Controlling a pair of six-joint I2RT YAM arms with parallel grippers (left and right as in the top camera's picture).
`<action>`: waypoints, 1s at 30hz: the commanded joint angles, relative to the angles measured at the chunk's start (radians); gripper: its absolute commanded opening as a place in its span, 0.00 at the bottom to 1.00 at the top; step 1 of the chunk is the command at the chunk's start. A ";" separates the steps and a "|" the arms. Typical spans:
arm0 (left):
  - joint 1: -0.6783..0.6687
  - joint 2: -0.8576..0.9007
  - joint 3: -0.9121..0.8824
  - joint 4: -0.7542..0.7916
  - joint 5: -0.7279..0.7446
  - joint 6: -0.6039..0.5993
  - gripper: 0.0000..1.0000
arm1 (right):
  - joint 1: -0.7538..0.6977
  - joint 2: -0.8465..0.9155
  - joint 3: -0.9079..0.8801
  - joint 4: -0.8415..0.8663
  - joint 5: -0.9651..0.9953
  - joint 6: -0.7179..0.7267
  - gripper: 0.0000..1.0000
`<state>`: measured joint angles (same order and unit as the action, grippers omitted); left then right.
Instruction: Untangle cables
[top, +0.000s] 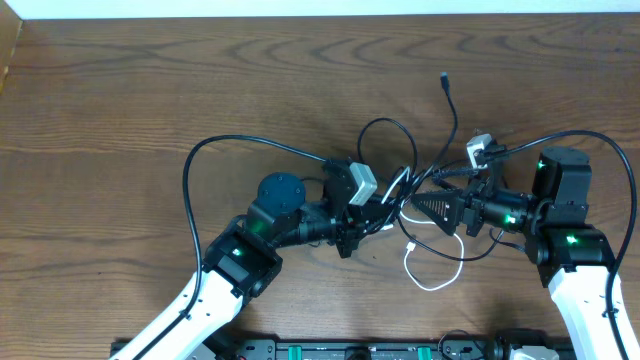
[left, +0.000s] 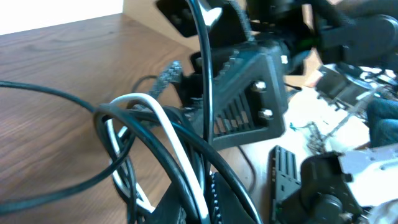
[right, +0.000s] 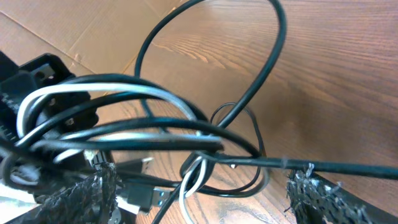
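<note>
The cables (top: 398, 150) hang in a knot above the table's middle: several black cords and a white one (top: 432, 278) that loops toward the front. One black cord ends in a plug (top: 443, 78) farther back. My left gripper (top: 385, 212) is shut on the bundle; in the left wrist view the white cord (left: 165, 124) and black cords run between its fingers (left: 208, 199). My right gripper (top: 425, 205) faces it from the right, open. In the right wrist view its fingers (right: 202, 186) stand wide apart around the knot (right: 205, 149), with a USB plug (right: 146, 193) by the left finger.
A white camera block (top: 480, 150) sits on the right gripper. The thick black arm wires arc over the table at the left (top: 190, 170) and right (top: 620, 160). The two grippers are almost touching. The table's far edge (top: 320, 14) runs along the top.
</note>
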<state>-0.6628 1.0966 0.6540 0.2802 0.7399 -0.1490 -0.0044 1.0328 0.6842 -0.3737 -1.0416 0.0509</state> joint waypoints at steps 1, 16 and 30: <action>-0.002 -0.015 0.005 0.022 0.105 0.025 0.08 | 0.014 -0.010 0.015 0.009 -0.002 -0.023 0.85; -0.002 -0.014 0.005 0.036 0.168 0.025 0.08 | 0.014 -0.010 0.015 0.097 0.177 0.163 0.82; -0.002 -0.013 0.005 -0.020 -0.016 0.025 0.08 | 0.015 -0.010 0.015 -0.047 0.237 0.378 0.72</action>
<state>-0.6632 1.0966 0.6540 0.2687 0.8284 -0.1482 -0.0044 1.0328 0.6846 -0.3981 -0.7597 0.3885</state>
